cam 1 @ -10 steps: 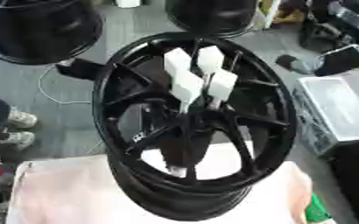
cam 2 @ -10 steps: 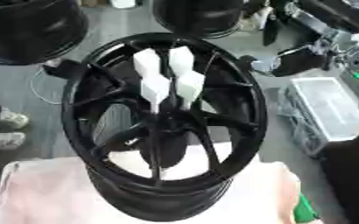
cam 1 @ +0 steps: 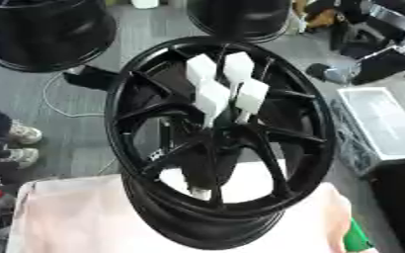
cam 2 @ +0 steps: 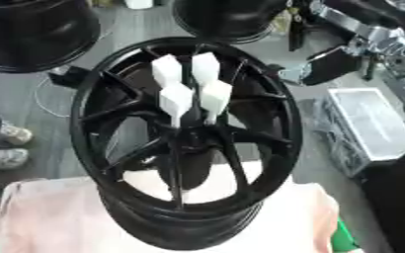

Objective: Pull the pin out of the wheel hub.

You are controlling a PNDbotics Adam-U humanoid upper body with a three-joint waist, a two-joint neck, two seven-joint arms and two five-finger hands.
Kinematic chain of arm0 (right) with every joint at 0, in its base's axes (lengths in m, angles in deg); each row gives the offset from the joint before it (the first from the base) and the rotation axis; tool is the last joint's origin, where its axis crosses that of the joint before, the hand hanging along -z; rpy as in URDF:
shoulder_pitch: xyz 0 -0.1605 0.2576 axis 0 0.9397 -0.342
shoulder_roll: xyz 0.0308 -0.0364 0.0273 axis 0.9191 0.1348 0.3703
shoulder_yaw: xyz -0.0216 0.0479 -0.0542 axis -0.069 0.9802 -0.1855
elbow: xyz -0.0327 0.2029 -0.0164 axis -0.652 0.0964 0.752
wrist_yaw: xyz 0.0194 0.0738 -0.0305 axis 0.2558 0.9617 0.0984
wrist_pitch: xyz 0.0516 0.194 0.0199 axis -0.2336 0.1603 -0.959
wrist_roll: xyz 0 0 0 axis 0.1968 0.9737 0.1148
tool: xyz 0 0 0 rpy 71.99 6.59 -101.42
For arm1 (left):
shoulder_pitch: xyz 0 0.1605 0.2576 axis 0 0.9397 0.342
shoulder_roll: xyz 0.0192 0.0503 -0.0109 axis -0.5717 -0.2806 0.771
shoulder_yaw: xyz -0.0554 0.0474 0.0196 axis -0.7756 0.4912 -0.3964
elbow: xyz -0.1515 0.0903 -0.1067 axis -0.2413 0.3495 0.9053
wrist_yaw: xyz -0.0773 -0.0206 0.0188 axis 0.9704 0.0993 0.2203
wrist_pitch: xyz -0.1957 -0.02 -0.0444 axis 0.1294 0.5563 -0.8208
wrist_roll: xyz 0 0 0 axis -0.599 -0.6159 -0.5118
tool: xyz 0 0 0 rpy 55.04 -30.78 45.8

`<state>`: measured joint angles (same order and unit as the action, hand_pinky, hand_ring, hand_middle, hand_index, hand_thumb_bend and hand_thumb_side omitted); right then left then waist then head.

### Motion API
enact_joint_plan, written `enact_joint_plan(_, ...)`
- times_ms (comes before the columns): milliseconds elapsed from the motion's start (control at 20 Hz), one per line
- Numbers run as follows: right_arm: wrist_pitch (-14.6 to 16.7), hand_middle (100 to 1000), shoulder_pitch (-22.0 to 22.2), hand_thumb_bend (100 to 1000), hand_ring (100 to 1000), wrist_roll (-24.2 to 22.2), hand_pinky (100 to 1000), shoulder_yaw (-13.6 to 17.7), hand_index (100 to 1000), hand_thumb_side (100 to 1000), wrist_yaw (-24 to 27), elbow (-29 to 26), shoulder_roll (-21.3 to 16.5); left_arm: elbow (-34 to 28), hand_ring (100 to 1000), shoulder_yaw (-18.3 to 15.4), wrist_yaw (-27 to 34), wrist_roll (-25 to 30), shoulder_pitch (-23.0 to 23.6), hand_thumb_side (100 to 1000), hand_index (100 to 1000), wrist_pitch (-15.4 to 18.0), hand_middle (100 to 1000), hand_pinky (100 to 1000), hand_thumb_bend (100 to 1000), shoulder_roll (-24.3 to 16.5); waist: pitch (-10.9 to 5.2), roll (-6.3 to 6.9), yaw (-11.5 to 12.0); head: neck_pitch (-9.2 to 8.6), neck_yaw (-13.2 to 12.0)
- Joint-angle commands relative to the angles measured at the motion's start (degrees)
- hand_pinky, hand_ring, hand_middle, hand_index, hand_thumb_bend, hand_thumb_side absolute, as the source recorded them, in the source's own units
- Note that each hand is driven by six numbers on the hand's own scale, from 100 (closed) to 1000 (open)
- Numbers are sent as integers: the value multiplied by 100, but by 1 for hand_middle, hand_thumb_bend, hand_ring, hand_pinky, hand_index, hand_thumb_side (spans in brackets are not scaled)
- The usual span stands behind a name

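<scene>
Right before us the black wheel hub (cam 1: 219, 143) stands tilted on a pale pinkish cloth (cam 1: 76, 217) that covers the table, its lower rim pressing into the cloth near the table's far edge, its spoked face turned up toward us. Four white block-headed pins (cam 1: 226, 88) stick out of the centre of the hub, clustered close together, their thin shanks running down to the spokes' meeting point. We see our right hand at the upper right, beyond the wheel, but not our left hand clearly, so we cannot tell how its fingers stand. Beyond the table lies a grey floor. Two more dark wheels (cam 1: 46, 32) stand on it at the far left and far centre. To the right sits a pale rectangular tray (cam 2: 375, 128) with the silver machinery (cam 2: 387, 42) of our right hand behind it. A green object (cam 1: 355, 236) shows at the cloth's right edge.
</scene>
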<state>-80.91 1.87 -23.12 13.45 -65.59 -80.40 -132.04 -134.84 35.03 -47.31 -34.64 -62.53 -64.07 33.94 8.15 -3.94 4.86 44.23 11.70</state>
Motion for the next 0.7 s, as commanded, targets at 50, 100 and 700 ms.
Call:
enact_joint_plan(50, 0, 767, -204, 425, 449, -215, 452, -100, 882, 275, 72, 42, -312, -111, 627, 29, -11, 10, -46, 994, 686, 9, 628, 541, 275, -109, -57, 11, -1, -11, 4)
enact_joint_plan(100, -3, 767, -277, 425, 448, -315, 452, -176, 883, 275, 81, 76, -341, -107, 626, 39, -15, 18, -41, 994, 686, 5, 627, 541, 274, -111, -60, 12, 4, -11, 19)
enact_joint_plan(700, 26, 769, -1055, 429, 428, -1377, 441, -900, 893, 286, -54, 708, -249, -97, 626, 70, -33, 53, -51, 993, 686, 19, 627, 540, 275, -113, -47, 29, 33, -11, 53)
